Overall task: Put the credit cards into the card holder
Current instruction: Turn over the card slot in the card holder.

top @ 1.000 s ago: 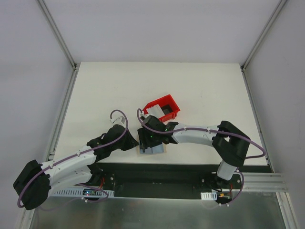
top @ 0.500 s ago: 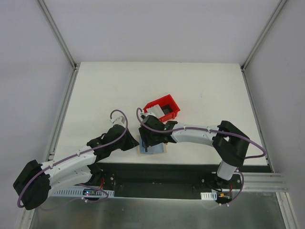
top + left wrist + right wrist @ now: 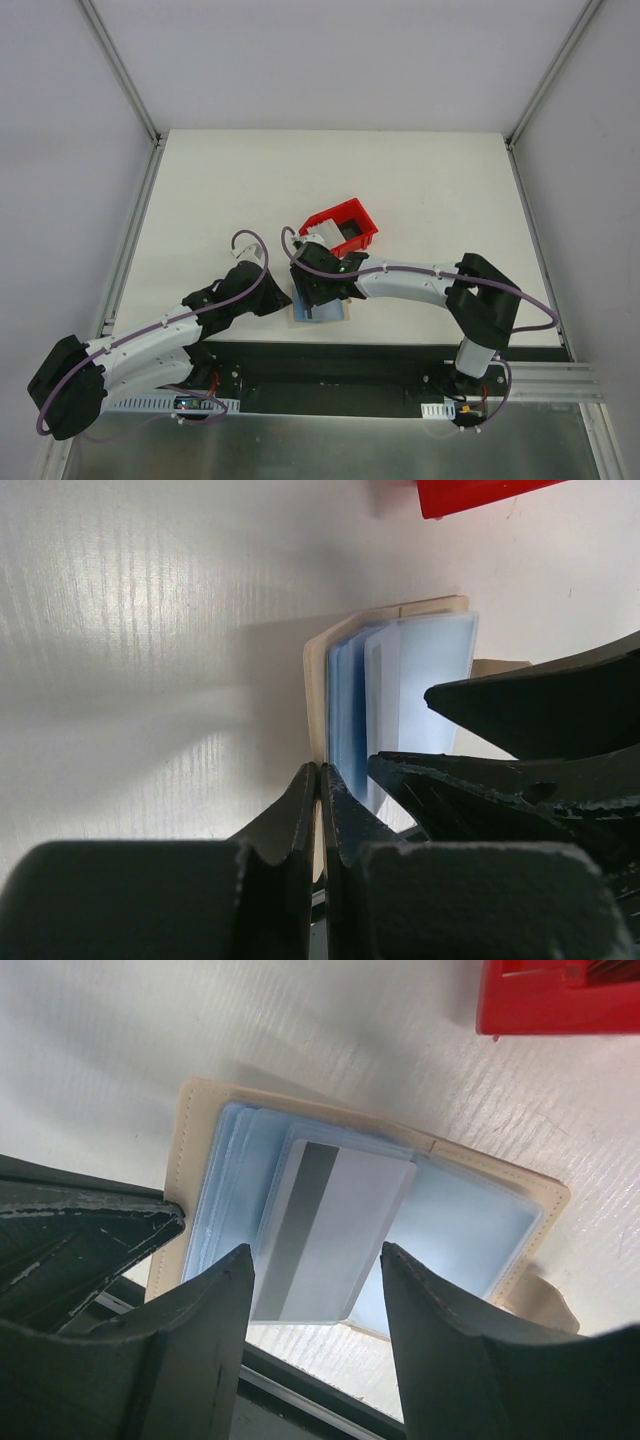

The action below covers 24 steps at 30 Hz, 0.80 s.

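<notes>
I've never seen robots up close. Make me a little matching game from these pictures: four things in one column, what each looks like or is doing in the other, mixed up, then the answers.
Things
1. left gripper
2. right gripper
3. bin
4. holder

Descriptions
A. red, farther from the arm bases than the holder
B. lying open on the table, pale blue sleeves up
C. jaws apart, one on each side of the striped card
D. shut, pinching the holder's tan edge

Pairs: 1-D, 2-C, 3-A, 4-B
</notes>
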Motion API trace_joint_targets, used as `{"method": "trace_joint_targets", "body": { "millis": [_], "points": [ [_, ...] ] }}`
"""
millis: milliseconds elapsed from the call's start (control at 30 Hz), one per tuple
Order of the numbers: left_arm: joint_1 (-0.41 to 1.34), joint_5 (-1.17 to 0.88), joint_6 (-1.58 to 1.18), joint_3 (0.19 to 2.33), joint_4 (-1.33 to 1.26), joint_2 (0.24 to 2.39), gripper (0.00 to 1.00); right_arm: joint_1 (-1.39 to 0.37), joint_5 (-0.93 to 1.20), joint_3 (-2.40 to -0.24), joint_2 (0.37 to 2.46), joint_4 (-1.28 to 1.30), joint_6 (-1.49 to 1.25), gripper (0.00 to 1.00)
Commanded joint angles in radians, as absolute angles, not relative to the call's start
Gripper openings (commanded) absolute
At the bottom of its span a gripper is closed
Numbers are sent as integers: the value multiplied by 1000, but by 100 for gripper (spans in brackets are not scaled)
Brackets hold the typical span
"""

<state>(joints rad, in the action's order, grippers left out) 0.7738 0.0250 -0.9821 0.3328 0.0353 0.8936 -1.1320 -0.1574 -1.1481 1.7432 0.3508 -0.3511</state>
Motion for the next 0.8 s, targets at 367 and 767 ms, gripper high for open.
{"method": "trace_joint_targets", "body": {
  "millis": [367,767],
  "points": [
    [785,12,-979,362,21,884,0,-1155,-298,-1206,1721,491,-322,55],
    [785,12,-977,362,21,877,0,-1155,-144,-1203,1739,356,-334,58]
  ]
}}
